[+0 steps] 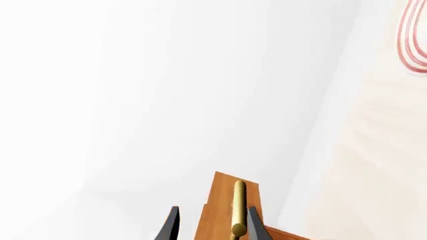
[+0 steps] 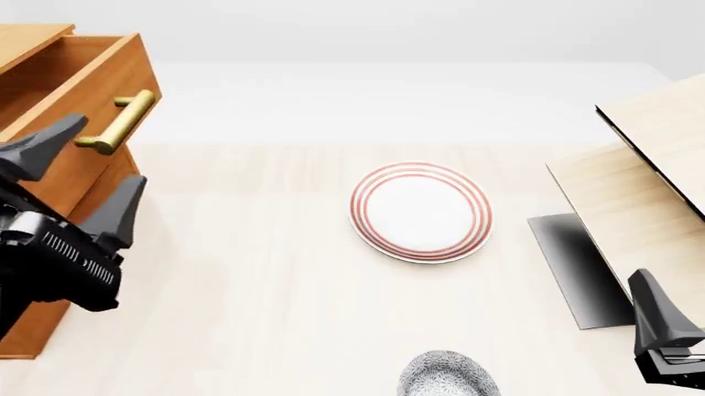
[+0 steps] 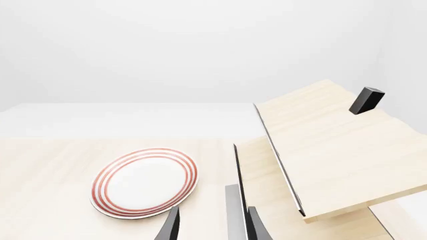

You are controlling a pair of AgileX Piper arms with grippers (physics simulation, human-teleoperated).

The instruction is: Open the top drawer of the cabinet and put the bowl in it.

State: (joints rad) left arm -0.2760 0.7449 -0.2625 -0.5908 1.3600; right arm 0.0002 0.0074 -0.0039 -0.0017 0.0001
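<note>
So your top drawer point(image 2: 94, 74) is pulled out of the cabinet point(image 2: 55, 247) at the far left of the table point(image 2: 276, 272), a deep orange-brown wooden box with its brass bar handle point(image 2: 119, 124) sticking out toward the middle. Your left gripper point(image 2: 82, 169) sits right beside that handle with its dark fingers spread, one above the bar and one below, not clamped on anything. In the left wrist view the handle point(image 1: 238, 207) lies just next to one fingertip point(image 1: 255, 222), a smooth round brass rod on the drawer's wood front.

The bowl point(image 2: 447, 375) is down at the near edge, only partly in frame, small and round with dense blue-grey speckles. It's well apart from the left gripper and closer to your right one, with bare table between them.

The right gripper point(image 3: 212, 225) hangs low at the near right. From the wrist view its fingers look parted and empty, pointing toward the flat white plate point(image 2: 421, 211) with red rings in the table's middle. To the right there's a pale light-wood structure point(image 2: 650, 190) of slanted boards with a dark edge.
</note>
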